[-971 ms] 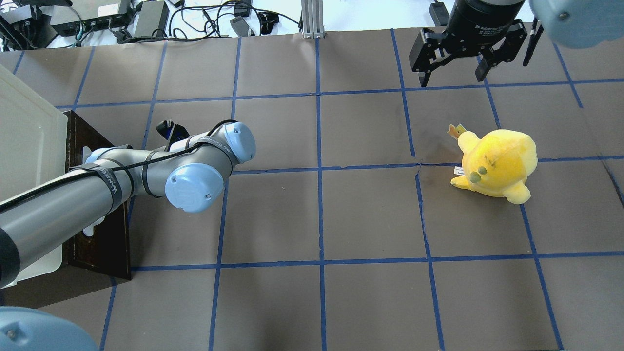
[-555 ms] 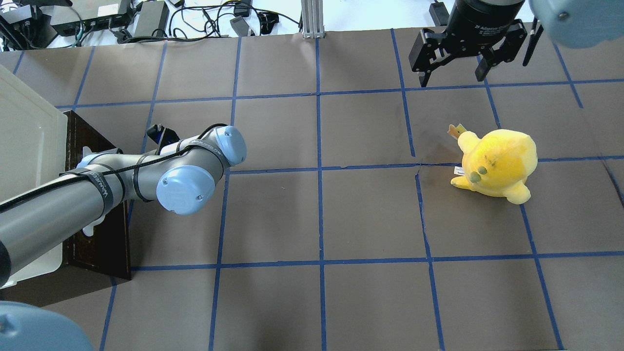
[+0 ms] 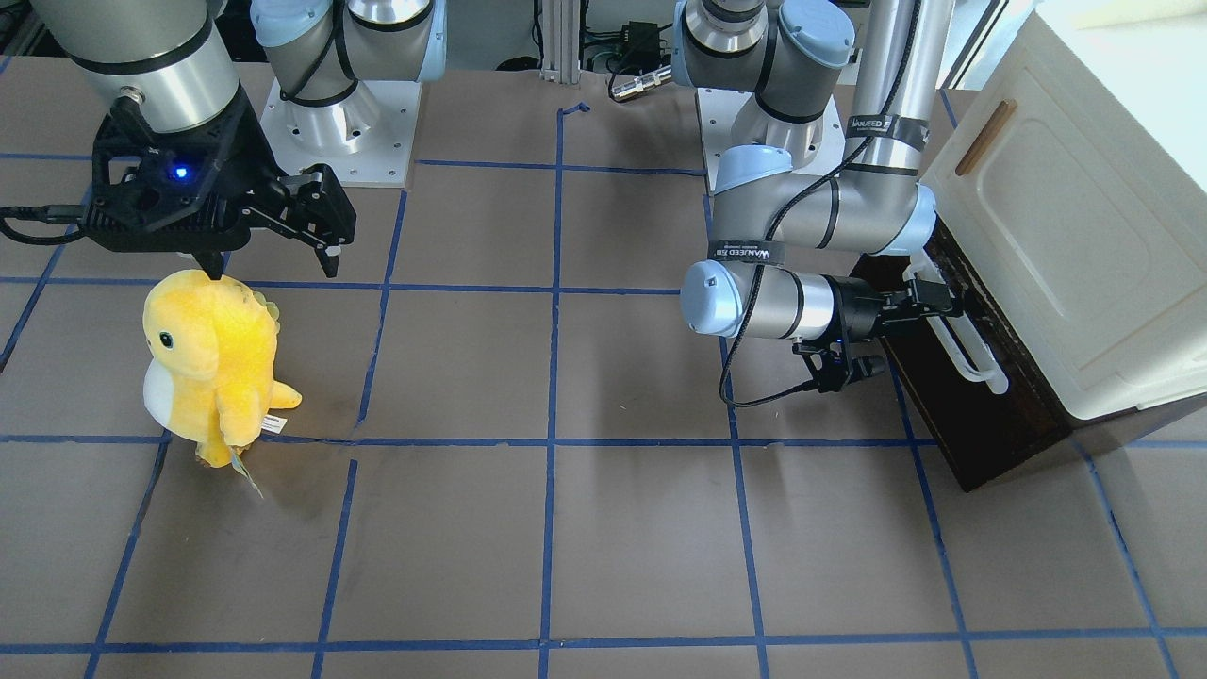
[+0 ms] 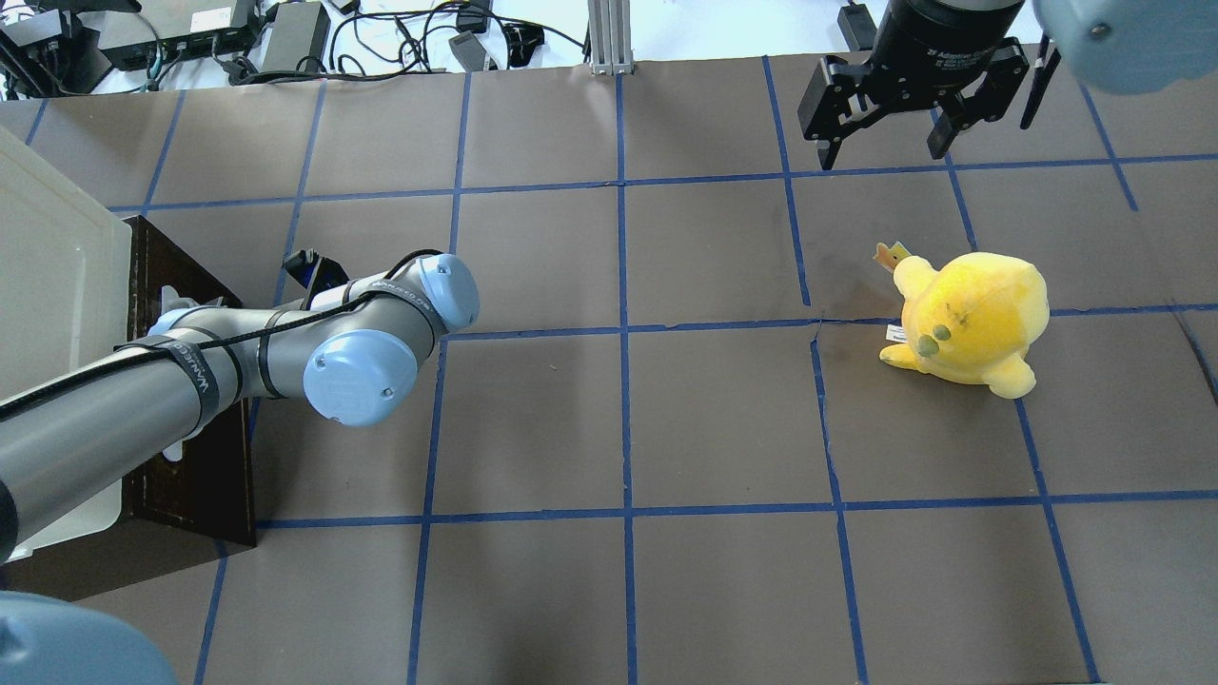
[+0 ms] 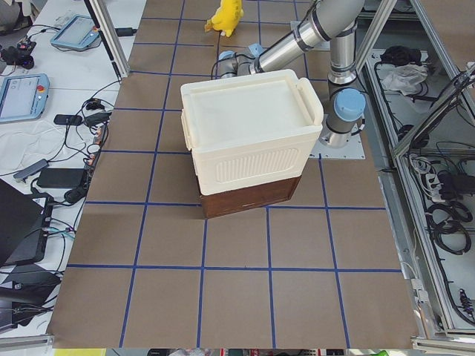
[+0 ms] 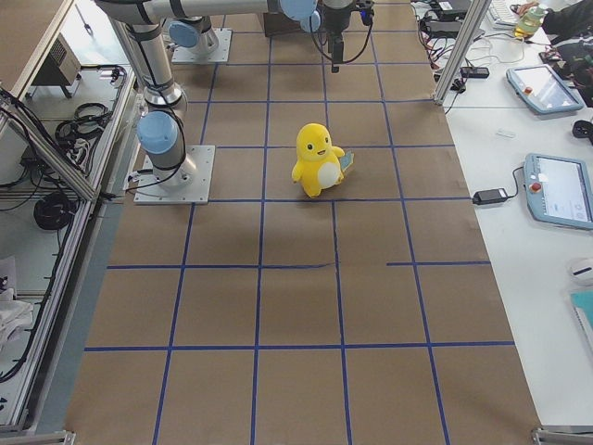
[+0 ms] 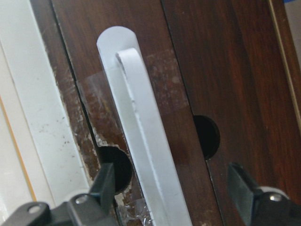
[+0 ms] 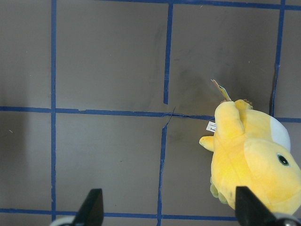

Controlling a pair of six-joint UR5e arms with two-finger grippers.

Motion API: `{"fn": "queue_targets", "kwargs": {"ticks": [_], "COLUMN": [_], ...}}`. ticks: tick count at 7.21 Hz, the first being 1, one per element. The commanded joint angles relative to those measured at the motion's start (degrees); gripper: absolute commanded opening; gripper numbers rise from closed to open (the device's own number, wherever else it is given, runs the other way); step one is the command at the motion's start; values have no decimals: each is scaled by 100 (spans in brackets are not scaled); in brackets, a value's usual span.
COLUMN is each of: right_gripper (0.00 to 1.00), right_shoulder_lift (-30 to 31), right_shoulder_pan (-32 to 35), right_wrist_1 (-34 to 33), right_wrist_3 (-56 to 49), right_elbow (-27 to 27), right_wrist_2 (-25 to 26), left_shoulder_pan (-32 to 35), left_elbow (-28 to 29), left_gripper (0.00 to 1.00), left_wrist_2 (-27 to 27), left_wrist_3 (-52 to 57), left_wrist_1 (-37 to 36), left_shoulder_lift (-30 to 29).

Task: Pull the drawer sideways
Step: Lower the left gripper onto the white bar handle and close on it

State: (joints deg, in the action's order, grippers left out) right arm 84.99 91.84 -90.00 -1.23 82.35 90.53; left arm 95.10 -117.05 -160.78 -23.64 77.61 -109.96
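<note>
The dark brown wooden drawer (image 3: 952, 415) sits under a cream-white cabinet (image 3: 1066, 236) at the table's left end, and shows in the overhead view (image 4: 195, 476). Its long white bar handle (image 3: 973, 356) runs across the front. My left gripper (image 3: 934, 304) is at the handle's middle. In the left wrist view the gripper (image 7: 171, 181) is open, with the handle (image 7: 141, 132) between its two fingers (image 7: 106, 181), not clamped. My right gripper (image 4: 885, 143) is open and empty, far off above the table's right side; it also shows in the right wrist view (image 8: 169, 207).
A yellow plush toy (image 4: 966, 319) stands on the right half of the table, just below my right gripper (image 3: 273, 259). The cabinet door carries a small wooden handle (image 3: 985, 137). Brown mats with blue tape lines cover the table. Cables and boxes lie along the far edge (image 4: 285, 38).
My left arm has moved left towards the drawer front, bringing the gripper up to the handle. The right arm and the plush toy have not moved.
</note>
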Motion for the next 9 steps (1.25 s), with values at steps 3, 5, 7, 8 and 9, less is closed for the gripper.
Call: {"fn": "queue_targets", "kwargs": {"ticks": [3, 5, 7, 8, 9], "right_gripper": [100, 100, 100, 100, 100], "right_shoulder_lift": [0, 0, 0, 0, 0], "right_shoulder_pan": [0, 0, 0, 0, 0], "right_wrist_1": [0, 0, 0, 0, 0], "right_wrist_3": [0, 0, 0, 0, 0], "right_elbow": [0, 0, 0, 0, 0], "right_wrist_2": [0, 0, 0, 0, 0], "left_shoulder_pan": [0, -27, -27, -27, -27], "left_elbow": [-37, -46, -28, -19, -19], "left_gripper": [57, 57, 57, 57, 55], "left_wrist_2": [-24, -111, -121, -112, -112], "left_wrist_3": [9, 0, 0, 0, -9], "left_wrist_1": [0, 0, 0, 0, 0], "left_shoulder_lift": [36, 36, 19, 18, 1]}}
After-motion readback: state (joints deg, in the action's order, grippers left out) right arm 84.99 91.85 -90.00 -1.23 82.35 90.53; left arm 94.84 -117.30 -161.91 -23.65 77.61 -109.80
